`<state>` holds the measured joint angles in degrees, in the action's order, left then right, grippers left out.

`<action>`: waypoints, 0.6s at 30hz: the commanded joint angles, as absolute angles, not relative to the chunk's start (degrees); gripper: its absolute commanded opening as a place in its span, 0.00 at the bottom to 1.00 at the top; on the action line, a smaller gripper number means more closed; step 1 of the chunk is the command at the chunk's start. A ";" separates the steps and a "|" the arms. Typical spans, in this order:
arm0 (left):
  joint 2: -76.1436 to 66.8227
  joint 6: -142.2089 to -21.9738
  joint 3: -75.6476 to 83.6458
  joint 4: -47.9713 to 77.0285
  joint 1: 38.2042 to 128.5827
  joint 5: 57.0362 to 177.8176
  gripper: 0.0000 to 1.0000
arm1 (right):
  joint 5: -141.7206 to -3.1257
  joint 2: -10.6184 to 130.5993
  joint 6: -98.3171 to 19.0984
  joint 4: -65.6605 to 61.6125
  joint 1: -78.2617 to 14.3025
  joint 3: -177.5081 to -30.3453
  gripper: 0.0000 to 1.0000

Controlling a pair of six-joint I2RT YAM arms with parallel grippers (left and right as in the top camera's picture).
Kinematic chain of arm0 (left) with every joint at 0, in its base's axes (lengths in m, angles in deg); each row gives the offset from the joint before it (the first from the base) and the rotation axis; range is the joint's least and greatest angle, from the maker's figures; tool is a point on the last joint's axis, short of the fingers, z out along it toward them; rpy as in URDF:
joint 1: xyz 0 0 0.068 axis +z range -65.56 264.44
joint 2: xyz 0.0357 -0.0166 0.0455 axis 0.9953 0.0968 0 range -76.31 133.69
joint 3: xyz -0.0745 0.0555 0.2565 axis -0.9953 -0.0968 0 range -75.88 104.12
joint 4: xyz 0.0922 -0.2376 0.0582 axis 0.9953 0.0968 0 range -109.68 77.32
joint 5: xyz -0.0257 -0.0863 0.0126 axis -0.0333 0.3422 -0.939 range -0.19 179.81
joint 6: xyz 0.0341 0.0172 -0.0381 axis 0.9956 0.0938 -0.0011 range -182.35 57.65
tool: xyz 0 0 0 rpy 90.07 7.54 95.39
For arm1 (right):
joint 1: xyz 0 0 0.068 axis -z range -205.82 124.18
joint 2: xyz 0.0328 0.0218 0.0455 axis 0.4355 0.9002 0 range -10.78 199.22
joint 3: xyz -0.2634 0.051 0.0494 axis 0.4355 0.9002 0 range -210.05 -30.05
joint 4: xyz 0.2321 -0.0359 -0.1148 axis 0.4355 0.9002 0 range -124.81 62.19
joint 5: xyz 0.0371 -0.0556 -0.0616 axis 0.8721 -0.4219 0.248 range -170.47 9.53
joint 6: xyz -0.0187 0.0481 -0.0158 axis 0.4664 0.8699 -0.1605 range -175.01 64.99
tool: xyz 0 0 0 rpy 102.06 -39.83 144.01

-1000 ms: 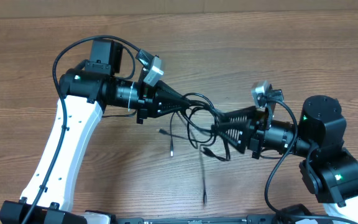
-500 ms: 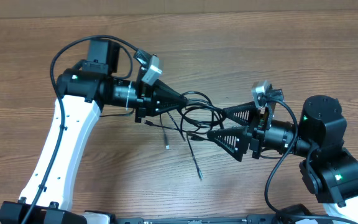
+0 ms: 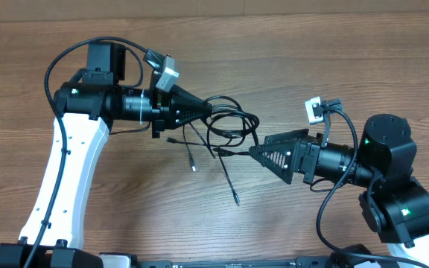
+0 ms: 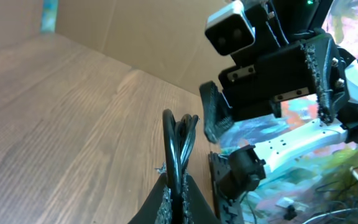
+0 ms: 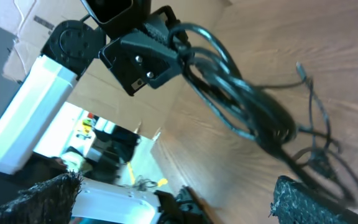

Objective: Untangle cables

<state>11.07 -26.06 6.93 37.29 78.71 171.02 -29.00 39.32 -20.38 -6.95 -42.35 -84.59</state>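
Observation:
The cables (image 3: 232, 124) are a tangled bunch of thin black cords looped between my two arms, with two loose plug ends (image 3: 193, 167) trailing down toward the table. My left gripper (image 3: 205, 111) is shut on the bundle's upper left loops; in the left wrist view the cables (image 4: 174, 140) rise straight out of the closed left gripper (image 4: 179, 198). My right gripper (image 3: 262, 150) stands wide open just right of the bundle, holding nothing. The right wrist view shows the cables (image 5: 244, 102) hanging from the left gripper (image 5: 149, 57), ahead of the spread right gripper (image 5: 179, 196).
The wooden table (image 3: 348, 59) runs under both arms. A thick black wire (image 3: 95, 46) fixed to the left arm arches over its wrist. Cardboard boxes (image 5: 23, 31) and workshop clutter lie beyond the table's edge.
My right gripper has opened wide and let go of the cables. The left arm has drawn the bundle up and to the left, and the loose ends have swung left.

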 commanded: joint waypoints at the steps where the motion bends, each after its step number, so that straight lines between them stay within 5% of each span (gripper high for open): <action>1: 10.26 -30.37 6.77 34.93 78.75 173.91 0.04 | -27.69 39.04 -17.21 -7.56 -42.83 -86.15 1.00; 18: 10.26 -41.03 6.77 25.31 76.13 173.29 0.05 | -36.33 52.74 -3.85 -25.60 -51.20 -86.15 0.96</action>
<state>11.07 -38.93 6.88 25.45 76.78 171.19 -31.61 50.95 -5.08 -23.72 -51.03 -84.81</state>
